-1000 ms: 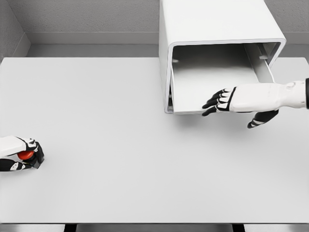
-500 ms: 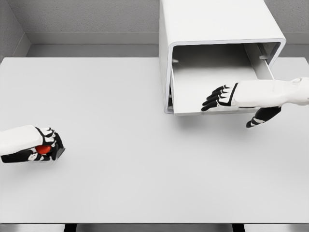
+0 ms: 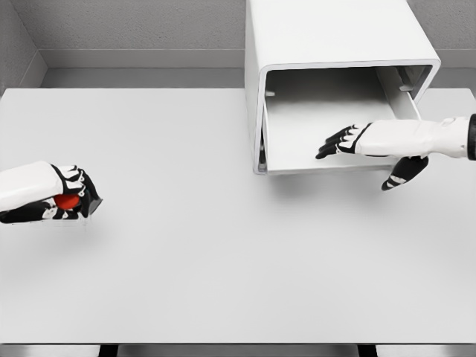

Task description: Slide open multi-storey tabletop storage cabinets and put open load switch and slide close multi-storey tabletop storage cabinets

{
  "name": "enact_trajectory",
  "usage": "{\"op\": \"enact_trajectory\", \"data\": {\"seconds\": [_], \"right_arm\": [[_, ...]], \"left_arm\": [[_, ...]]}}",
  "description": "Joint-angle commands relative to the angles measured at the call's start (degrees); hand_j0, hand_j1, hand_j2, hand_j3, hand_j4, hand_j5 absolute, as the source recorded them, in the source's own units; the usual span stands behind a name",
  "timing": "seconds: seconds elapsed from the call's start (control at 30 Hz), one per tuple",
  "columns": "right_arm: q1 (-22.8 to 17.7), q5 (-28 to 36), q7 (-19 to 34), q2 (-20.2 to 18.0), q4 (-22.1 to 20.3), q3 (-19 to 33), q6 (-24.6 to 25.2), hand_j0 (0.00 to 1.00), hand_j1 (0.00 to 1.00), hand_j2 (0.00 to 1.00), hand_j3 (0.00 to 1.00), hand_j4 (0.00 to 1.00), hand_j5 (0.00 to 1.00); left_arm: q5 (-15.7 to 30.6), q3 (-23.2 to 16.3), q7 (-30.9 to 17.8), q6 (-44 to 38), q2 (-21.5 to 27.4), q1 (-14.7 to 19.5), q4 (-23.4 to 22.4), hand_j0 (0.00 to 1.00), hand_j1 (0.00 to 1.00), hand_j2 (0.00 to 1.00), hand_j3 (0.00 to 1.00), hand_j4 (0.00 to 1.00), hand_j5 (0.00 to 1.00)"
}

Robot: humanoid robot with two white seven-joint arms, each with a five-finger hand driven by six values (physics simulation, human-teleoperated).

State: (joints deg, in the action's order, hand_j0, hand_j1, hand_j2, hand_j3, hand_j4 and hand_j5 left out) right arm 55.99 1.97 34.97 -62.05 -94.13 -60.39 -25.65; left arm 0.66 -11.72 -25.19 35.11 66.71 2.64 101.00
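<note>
Near the desk's (image 3: 186,297) left edge, left hand (image 3: 63,201) fingers clamped the load switch (image 3: 68,201), drawer (image 3: 327,134) open; next: carry it across into the drawer.

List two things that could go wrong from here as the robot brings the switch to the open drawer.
1. The right hand lies over the drawer, so the arriving switch could collide with it.
2. The left hand holds the red-buttoned switch above the table, far from the cabinet; a loose grip might drop it.
</note>
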Motion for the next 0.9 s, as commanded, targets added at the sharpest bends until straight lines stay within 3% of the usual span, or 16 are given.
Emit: {"op": "enact_trajectory", "data": {"seconds": [0.0, 0.17, 0.43, 0.87], "right_arm": [[0.0, -0.6, 0.0, 0.1, -0.4, -0.1, 0.3, 1.0, 1.0, 1.0, 1.0, 1.0, 1.0], [0.1, -0.9, 0.0, -0.1, -1.7, -0.4, -1.6, 1.0, 1.0, 1.0, 1.0, 1.0, 1.0], [0.2, -0.9, 0.0, -0.9, -2.0, -0.4, -9.3, 1.0, 1.0, 1.0, 1.0, 1.0, 1.0], [-1.0, -0.7, 0.0, -4.0, -2.2, -0.7, -9.3, 1.0, 1.0, 1.0, 1.0, 1.0, 1.0]], "left_arm": [[0.7, 0.0, 0.0, -0.1, 0.0, 0.0, 0.1, 0.3, 0.3, 0.3, 0.3, 0.3, 0.3], [1.1, -0.1, 0.1, -0.1, -0.1, 2.5, 0.1, 0.3, 0.3, 0.3, 0.3, 0.3, 0.3], [1.0, -0.1, 0.1, -0.1, -4.0, 4.8, 0.1, 0.3, 0.3, 0.3, 0.3, 0.3, 0.3], [0.6, -0.8, 0.1, -0.1, -8.4, 7.6, 0.0, 0.31, 0.31, 0.31, 0.31, 0.31, 0.31]]}}
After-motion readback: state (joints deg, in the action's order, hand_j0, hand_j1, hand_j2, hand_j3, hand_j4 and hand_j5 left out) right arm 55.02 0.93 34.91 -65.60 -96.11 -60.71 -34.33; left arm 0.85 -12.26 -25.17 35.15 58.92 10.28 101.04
